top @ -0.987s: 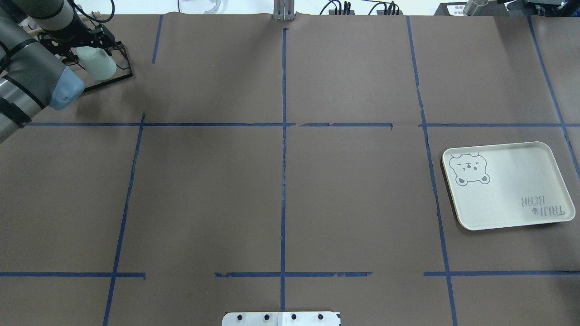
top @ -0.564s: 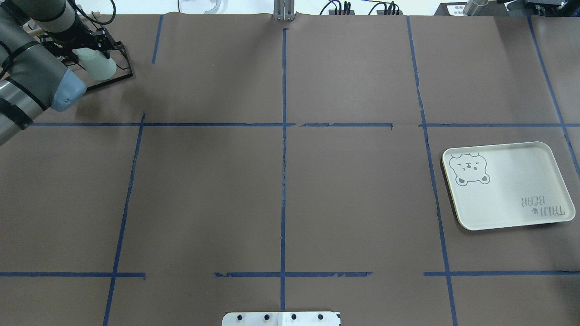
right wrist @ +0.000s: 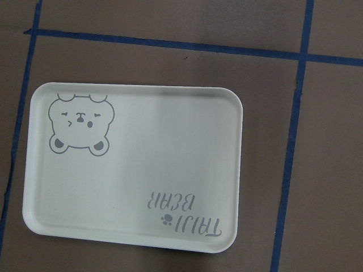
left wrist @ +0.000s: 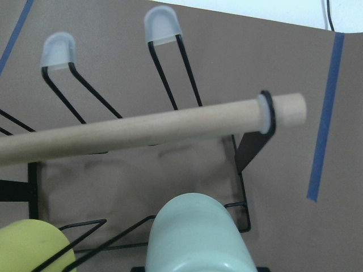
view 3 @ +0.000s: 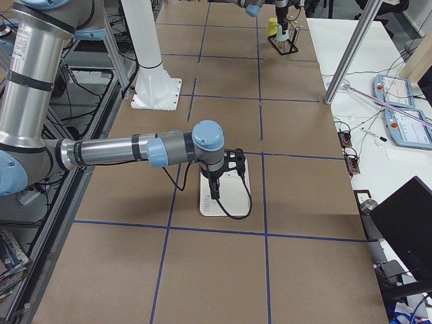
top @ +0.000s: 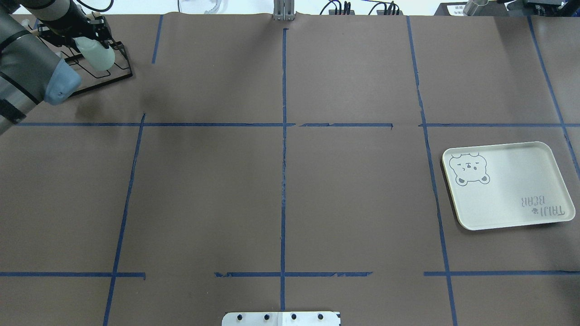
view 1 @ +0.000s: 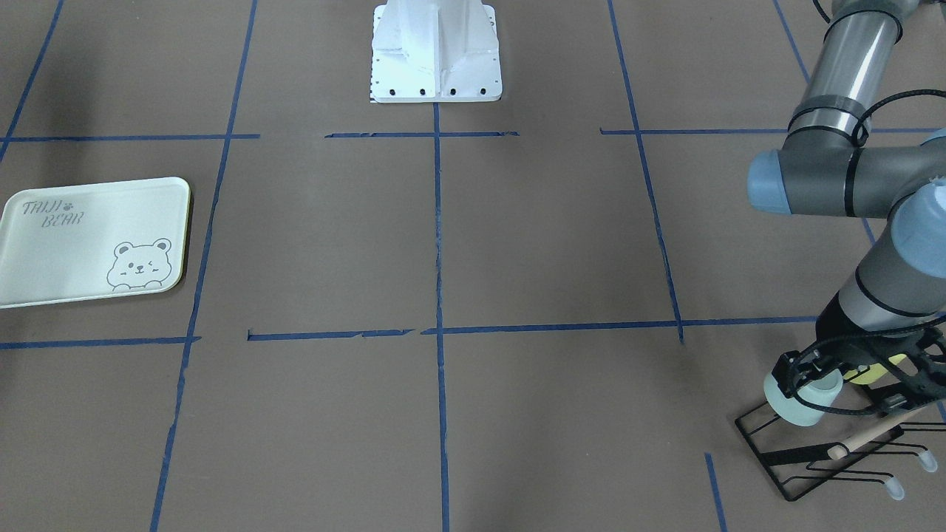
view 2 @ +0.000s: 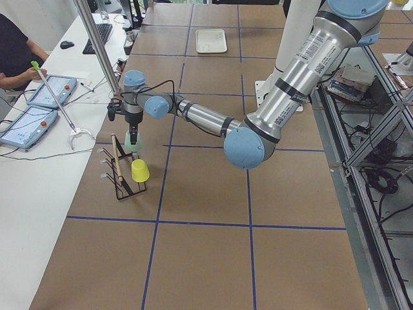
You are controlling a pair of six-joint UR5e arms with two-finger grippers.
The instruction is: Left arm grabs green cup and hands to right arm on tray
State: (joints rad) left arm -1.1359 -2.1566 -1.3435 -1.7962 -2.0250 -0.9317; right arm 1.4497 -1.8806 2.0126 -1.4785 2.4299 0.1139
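The green cup (top: 96,56) is held tilted over the black wire rack (top: 118,76) at the table's far left corner. My left gripper (top: 89,41) is shut on the green cup at its rim end. The front-facing view shows the left gripper (view 1: 811,375) around the cup (view 1: 798,405). The cup fills the bottom of the left wrist view (left wrist: 195,238). The tray (top: 507,185) lies bare on the right side. My right gripper (view 3: 214,191) hangs over the tray (view 3: 229,202); it is open. The right wrist view shows only the tray (right wrist: 136,170).
A yellow cup (view 2: 140,170) sits on the rack beside the green one, and also shows in the left wrist view (left wrist: 31,249). A wooden dowel (left wrist: 142,133) runs across the rack. Blue tape lines divide the brown table. The robot's white base (view 1: 436,52) stands at the near edge.
My left gripper has moved a little toward the table's far edge with the green cup in it. The tray has not moved.
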